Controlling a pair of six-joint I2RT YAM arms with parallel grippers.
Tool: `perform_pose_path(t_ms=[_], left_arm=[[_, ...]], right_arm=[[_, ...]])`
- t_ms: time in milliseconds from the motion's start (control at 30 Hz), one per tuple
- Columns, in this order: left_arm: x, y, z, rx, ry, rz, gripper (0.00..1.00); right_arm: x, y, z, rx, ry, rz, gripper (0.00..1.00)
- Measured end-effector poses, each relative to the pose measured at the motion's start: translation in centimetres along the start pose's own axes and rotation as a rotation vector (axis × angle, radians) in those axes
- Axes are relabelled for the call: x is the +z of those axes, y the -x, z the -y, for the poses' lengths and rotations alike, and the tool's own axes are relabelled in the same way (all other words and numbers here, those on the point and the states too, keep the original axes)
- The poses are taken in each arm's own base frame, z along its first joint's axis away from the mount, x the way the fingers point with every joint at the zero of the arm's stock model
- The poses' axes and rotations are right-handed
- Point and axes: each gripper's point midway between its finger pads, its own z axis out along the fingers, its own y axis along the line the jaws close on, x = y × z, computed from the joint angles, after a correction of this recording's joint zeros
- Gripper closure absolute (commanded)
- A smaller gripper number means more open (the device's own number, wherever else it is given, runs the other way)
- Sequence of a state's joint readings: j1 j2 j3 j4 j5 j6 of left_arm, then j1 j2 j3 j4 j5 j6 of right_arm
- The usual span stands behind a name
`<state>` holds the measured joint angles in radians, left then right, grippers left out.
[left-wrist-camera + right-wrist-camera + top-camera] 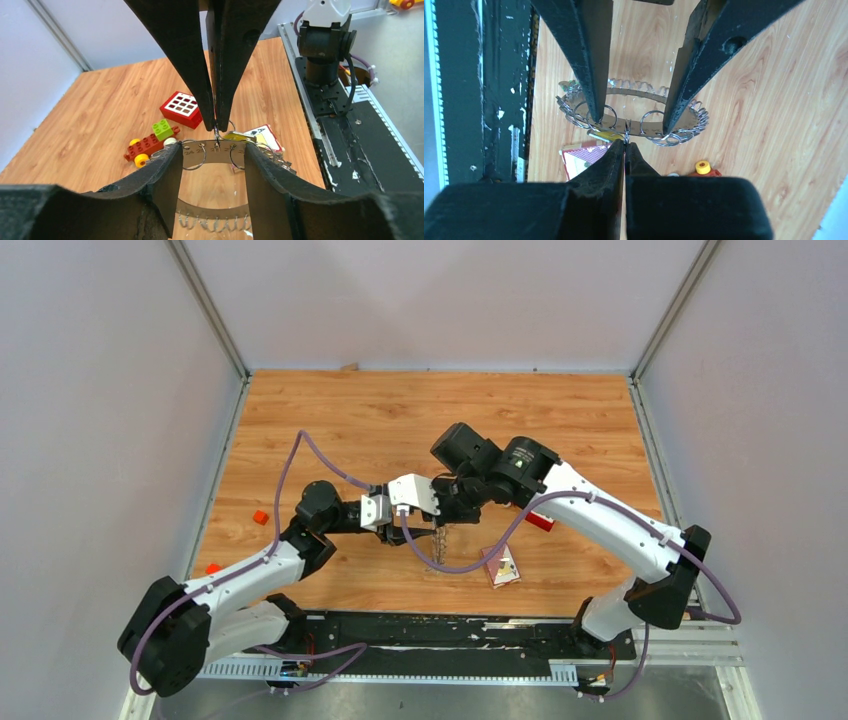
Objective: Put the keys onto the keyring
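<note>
Right gripper (625, 145) is pinching a small wire loop on the near edge of the keyring (639, 128), with its fingers pressed together. The keyring is hanging above the worktop (350, 420) at centre frame in the top view, between the two arms. Judged reason: gripping by one loop is leaving the numbered band free for threading.

Left gripper (211, 159) is standing spread, one finger on each side of the band, and is not visibly clamping it. It may be bracing against swing or lining up a grasp; the views are not settling which.

A yellow key (239, 135) is lying just right of the pinch point in the left wrist view. Whether it is threaded on a loop or only resting against the band is not showing. No blue or red key is coming through in any view.

Card (265, 136), red block (181, 107) and toy (150, 142) are lying on the worktop beneath, mid-frame.

Hidden: the left fingers are covering the sides of the keyring. The top view is giving it only as a thin edge-on sliver.
</note>
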<state>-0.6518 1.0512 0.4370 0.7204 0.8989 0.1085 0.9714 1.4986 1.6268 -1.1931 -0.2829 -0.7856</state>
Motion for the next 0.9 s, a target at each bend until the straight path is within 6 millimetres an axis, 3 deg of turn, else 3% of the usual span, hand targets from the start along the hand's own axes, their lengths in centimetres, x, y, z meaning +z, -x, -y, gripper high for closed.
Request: perform_pose_path(t_ms=[300, 567, 700, 900], left_arm=[[0.24, 0.05, 0.00, -0.007, -0.012, 0.018, 0.62], [0.36, 0.28, -0.06, -0.038, 0.002, 0.055, 0.63], [0.26, 0.33, -0.15, -0.042, 0.022, 0.076, 0.69], [-0.22, -0.46, 0.23, -0.038, 0.046, 0.093, 0.69]], right_arm=[[-0.26, -0.56, 0.32, -0.045, -0.037, -0.088, 1.00], [-0.20, -0.56, 0.41, -0.061, -0.047, -0.100, 1.00], [-0.15, -0.45, 0.46, -0.064, -0.049, -0.097, 1.00], [0.27, -0.35, 0.64, -0.065, -0.054, -0.087, 1.00]])
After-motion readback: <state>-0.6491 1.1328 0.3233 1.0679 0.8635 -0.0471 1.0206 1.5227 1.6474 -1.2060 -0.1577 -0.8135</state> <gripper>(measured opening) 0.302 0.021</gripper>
